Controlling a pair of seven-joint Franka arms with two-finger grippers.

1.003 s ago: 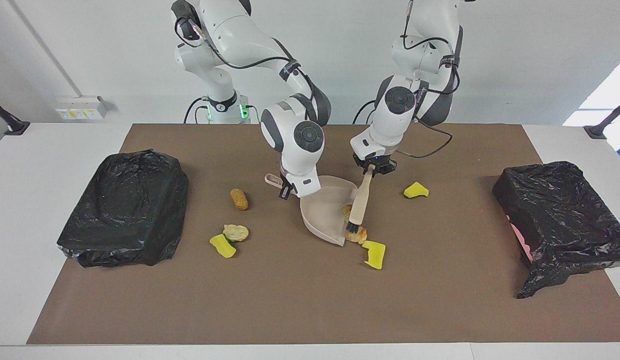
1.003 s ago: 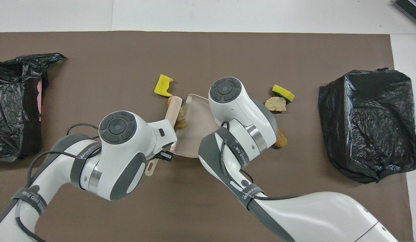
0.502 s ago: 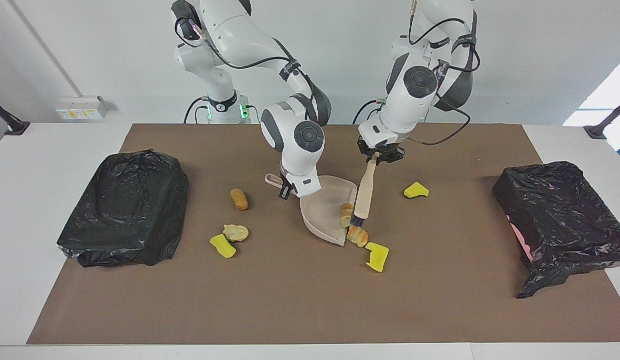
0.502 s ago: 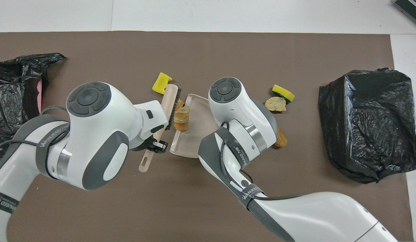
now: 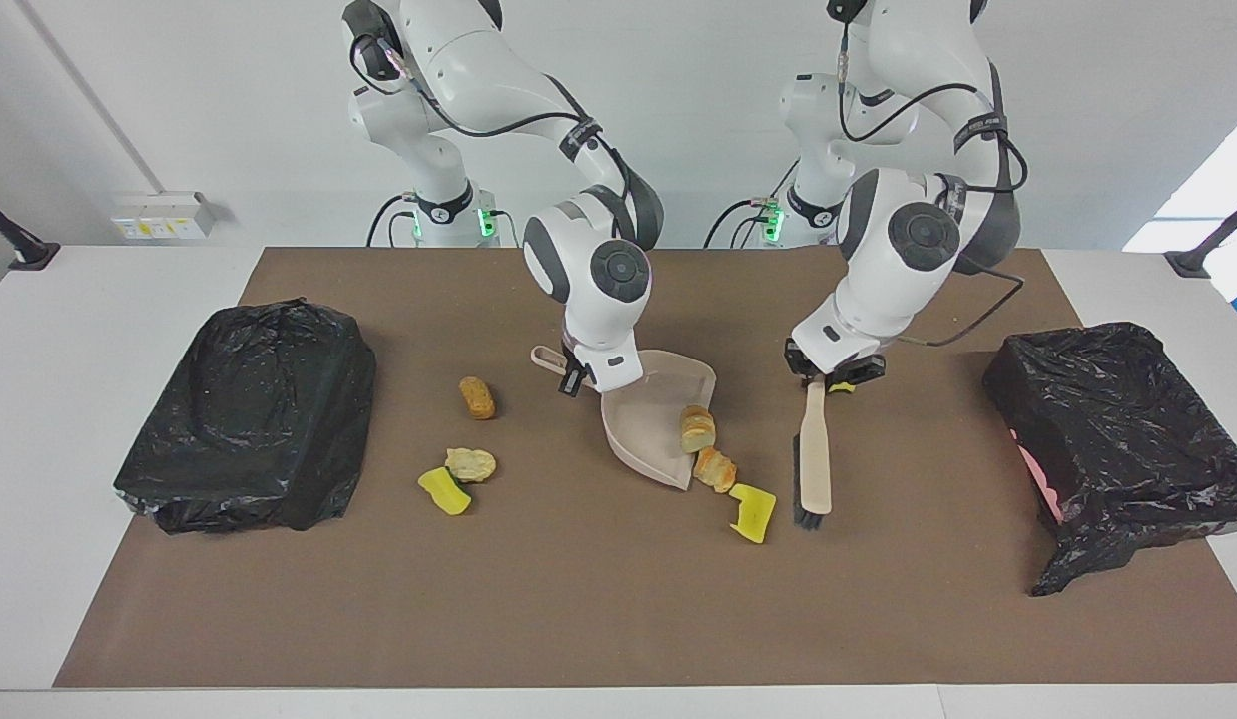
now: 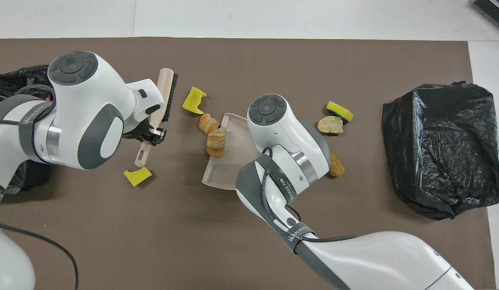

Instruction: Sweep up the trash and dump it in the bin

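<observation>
Right gripper (image 5: 576,379): low over the worktop (image 5: 598,599) at its middle, jaws closed on the handle of the dustpan (image 5: 650,419).
Left gripper (image 5: 830,371): toward the left arm's end, jaws closed on the handle of the brush (image 5: 814,454).
Dustpan: beige, it rests on the brown mat, mouth turned toward the left arm's end.
Brush: it points away from the robots, the black bristles at the farther end, apart from the dustpan.
Yellow scrap (image 6: 137,176): on the mat just nearer to the robots than the brush handle's end.
Orange lump (image 5: 476,396): beside the dustpan, toward the right arm's end.
Bread lump (image 5: 697,428): inside the dustpan, at its mouth.
Second bread lump (image 5: 715,468): on the mat, just outside the lip of the dustpan.
Yellow chunk (image 5: 752,510): touching or almost touching the second bread lump, between it and the bristles.
Pale lump (image 5: 471,463): farther than the orange lump.
Yellow sponge (image 5: 443,490): right against the pale lump.
Bins (image 5: 249,414): two, each lined with a black bag, one at each end of the worktop (image 5: 1117,439).
</observation>
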